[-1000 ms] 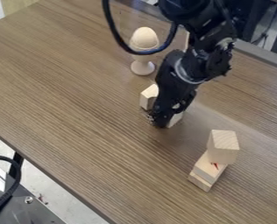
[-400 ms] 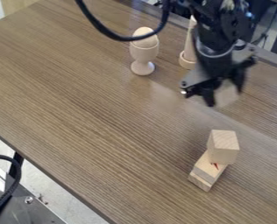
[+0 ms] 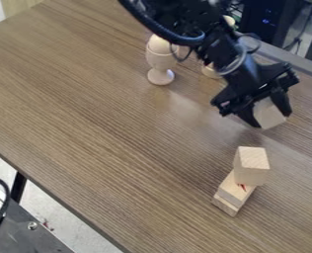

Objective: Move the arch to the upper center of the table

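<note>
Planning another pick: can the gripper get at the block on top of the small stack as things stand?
Probably not: the gripper already holds a pale wooden piece between its fingers. Once emptied, it likely could, since nothing covers the top block from above.

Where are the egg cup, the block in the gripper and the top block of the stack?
Egg cup (image 3: 161, 60): camera view, on the side of its bowl.
Held block (image 3: 269, 115): camera view, on its exposed pale face.
Top block (image 3: 253, 157): camera view, on its upper face.
</note>
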You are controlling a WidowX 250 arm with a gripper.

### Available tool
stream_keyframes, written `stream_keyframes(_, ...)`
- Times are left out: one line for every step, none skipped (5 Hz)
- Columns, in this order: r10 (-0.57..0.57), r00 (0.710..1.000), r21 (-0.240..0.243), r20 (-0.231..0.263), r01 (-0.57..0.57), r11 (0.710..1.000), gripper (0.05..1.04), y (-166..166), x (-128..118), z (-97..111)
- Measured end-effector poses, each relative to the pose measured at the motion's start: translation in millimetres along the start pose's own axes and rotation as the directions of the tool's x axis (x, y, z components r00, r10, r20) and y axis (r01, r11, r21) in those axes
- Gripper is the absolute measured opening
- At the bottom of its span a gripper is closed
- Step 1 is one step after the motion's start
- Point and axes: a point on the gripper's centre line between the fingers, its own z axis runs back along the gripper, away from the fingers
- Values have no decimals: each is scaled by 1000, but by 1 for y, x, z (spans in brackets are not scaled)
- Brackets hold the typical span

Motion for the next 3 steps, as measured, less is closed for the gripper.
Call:
stream_keyframes(-23, 996, -112, -90, 13, 994, 585, 9, 10, 1)
stream_keyframes(-22, 989, -184, -144, -5, 983, 585, 12, 17, 3)
stream_keyframes(3, 986, -207, -167, -38, 978, 585, 14, 20, 7)
